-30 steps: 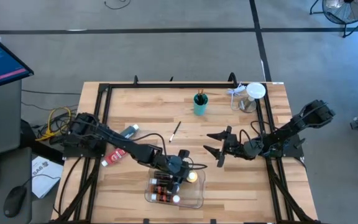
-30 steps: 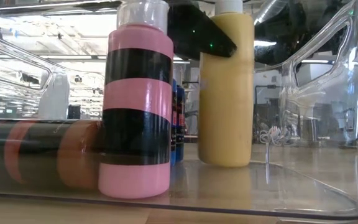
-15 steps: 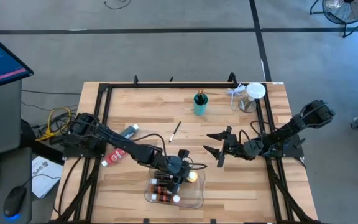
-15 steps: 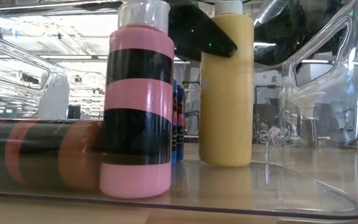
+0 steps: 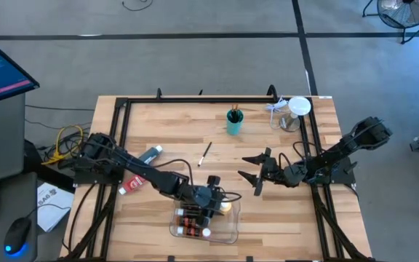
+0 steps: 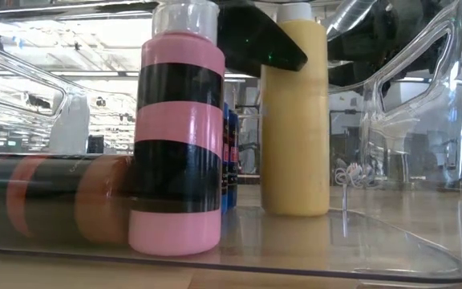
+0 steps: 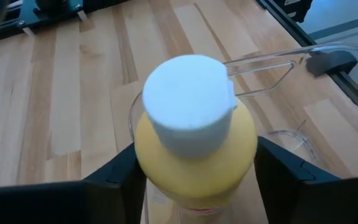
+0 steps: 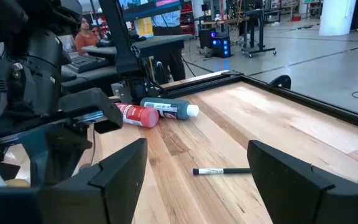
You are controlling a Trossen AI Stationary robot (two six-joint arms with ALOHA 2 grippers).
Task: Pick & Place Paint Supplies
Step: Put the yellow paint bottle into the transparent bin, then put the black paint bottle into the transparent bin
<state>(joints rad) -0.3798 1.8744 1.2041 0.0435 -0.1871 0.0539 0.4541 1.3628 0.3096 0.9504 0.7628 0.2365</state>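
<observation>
1. The clear rectangular plastic tray [image 5: 228, 231] sits at the near edge of the light wooden table [image 5: 173, 131]; every place below is given relative to this tray.
2. The tall yellow paint bottle with a white cap [image 7: 194, 140] stands upright on the tray floor, in the corner on the right arm's side, away from the table's near edge.
3. The left gripper [image 5: 219, 204] is directly over that corner, its two dark fingers [image 7: 114, 180] flanking the yellow bottle's shoulder. The jaws are spread, with a gap showing on each side of the bottle, so nothing is clamped.
4. In the low view a small pink-and-black banded bottle with a clear cap [image 6: 176, 128] stands upright in the tray in front of the yellow bottle, and a similar banded bottle [image 6: 50, 197] lies on its side next to it.
5. A blue tube [image 6: 231, 156] shows between the standing banded bottle and the yellow bottle.
6. The right gripper [image 5: 254, 175] hangs above bare table outside the tray, beyond its far right corner, jaws wide apart and empty.
7. A thin dark paint brush [image 5: 204, 154] lies on the table beyond the tray's far side.
8. A red tube [image 5: 132, 183] and a grey tube with a white cap [image 5: 151, 153] lie well beyond the tray's left end.
9. A teal cup holding brushes [image 5: 234, 121] stands far from the tray, near the table's back edge.
</observation>
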